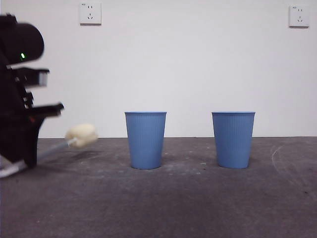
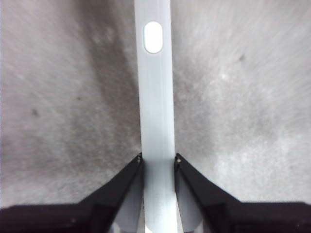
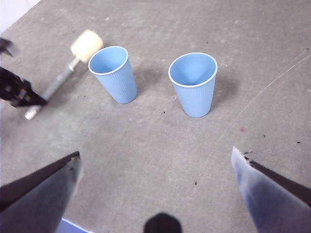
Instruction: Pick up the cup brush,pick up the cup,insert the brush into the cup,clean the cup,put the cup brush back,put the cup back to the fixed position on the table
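Grey surface (image 1: 198, 198) noted; cup brush (image 2: 156, 121) was pinched between left gripper (image 2: 158, 158) jaws; right gripper (image 3: 155, 160) jaws spread; level lifting was advised.

A plain white wall (image 1: 198, 64) fills the background, evenly lit. Two white square plastic wall sockets sit high on it, one at eleven o'clock (image 1: 90, 13), the other at two o'clock (image 1: 299, 16). The wall's lower edge runs level across the view.

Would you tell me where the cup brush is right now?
In the front view the cup brush is at far left, handle between the left gripper's jaws, beside the nearer cup.
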### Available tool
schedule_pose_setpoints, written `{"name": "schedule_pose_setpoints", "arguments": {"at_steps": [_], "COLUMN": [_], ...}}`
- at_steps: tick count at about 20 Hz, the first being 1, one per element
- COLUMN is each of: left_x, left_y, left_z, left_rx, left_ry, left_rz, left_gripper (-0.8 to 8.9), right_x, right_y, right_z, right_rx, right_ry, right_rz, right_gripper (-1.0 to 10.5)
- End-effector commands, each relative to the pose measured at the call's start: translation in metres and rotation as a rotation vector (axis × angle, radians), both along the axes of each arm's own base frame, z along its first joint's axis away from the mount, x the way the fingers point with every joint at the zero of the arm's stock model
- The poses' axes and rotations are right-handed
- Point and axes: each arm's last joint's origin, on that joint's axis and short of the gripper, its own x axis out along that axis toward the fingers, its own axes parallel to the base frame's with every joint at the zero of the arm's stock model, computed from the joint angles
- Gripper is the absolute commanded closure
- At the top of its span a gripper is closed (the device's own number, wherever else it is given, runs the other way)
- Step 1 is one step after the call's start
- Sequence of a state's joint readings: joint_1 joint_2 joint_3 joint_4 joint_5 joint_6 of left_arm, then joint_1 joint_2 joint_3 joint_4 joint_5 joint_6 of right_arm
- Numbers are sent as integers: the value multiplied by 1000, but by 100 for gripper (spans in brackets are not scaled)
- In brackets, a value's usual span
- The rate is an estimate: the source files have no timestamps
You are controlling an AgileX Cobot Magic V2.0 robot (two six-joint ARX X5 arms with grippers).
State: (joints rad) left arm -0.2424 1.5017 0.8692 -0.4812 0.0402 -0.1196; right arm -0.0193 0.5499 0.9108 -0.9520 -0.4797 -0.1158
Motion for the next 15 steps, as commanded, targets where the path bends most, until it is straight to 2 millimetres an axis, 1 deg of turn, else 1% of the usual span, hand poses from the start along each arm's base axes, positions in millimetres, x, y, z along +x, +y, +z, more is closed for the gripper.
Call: {"name": "schedule_pose_setpoints", "arguments": {"at_steps": [1, 4, 7, 9, 11, 13, 15], "left_x": [-8, -28, -57, -79, -102, -121, -137], "left_y": [10, 26, 37, 42, 44, 46, 48], "left_z": [18, 51, 86, 102, 113, 123, 130], "left_rx": [-10, -47, -106, -133, -132, -137, -143], "left_ry": [-67, -155, -283, -327, -357, -418, -466], "left_rz": [-21, -41, -43, -50, -68, -70, -70], "left_gripper": [822, 822, 822, 822, 822, 822, 822], "right_x": [3, 9, 19, 29, 41, 58, 74], "right_y": [0, 0, 1, 0, 0, 0, 3], "right_z": [0, 1, 4, 4, 1, -8, -31], "right_rx": [8, 14, 42, 43, 42, 50, 91], "right_ry": [3, -2, -20, -26, -12, -5, 4], "right_rz": [-1, 3, 20, 18, 17, 26, 42], "right_gripper": [321, 321, 321, 321, 320, 321, 321]}}
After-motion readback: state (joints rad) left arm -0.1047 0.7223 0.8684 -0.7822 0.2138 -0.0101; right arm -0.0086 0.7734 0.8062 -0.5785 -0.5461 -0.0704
